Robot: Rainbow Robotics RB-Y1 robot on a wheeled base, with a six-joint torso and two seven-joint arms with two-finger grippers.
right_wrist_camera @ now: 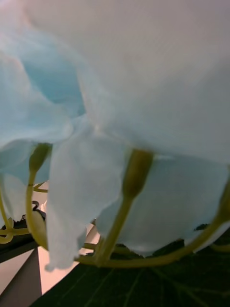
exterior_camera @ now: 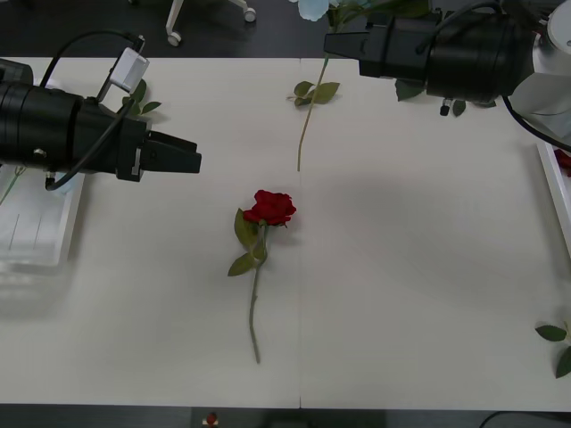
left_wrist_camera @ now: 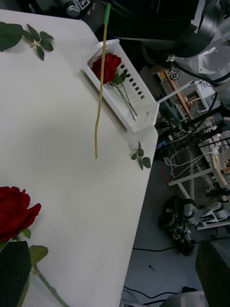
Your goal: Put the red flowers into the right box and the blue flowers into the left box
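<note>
While the broad white worktop (exterior_camera: 419, 294) lies mostly open, its sides are taken: the shallow translucent white plastic left box (exterior_camera: 36, 234) sits at the robot's left edge, and the slatted white plastic right box (left_wrist_camera: 143, 103), already holding red roses, sits at the right edge. The black left end effector (exterior_camera: 183, 159) hovers beside the left box, pointing inward; it is open. The black right end effector (exterior_camera: 343, 40) is at the far edge, closed, it seems, just under the head of a pale sky-blue fabric blue flower (right_wrist_camera: 120, 96), whose long thin stem (exterior_camera: 308, 116) hangs free above the worktop. I judge this flower very light and soft: the petals crush easily, and the stem is springy and likely to swing, so a hold near the head suits it. Its way to the left box is open, though the left arm crowds that corner. One deep-red artificial red rose (exterior_camera: 270, 207) lies mid-worktop, bloom away from the robot; its thin green stem (exterior_camera: 255, 312), well apart from everything, looks the best place to take it. Small loose green leaf sprigs (exterior_camera: 553, 334) lie near the edges.
</note>
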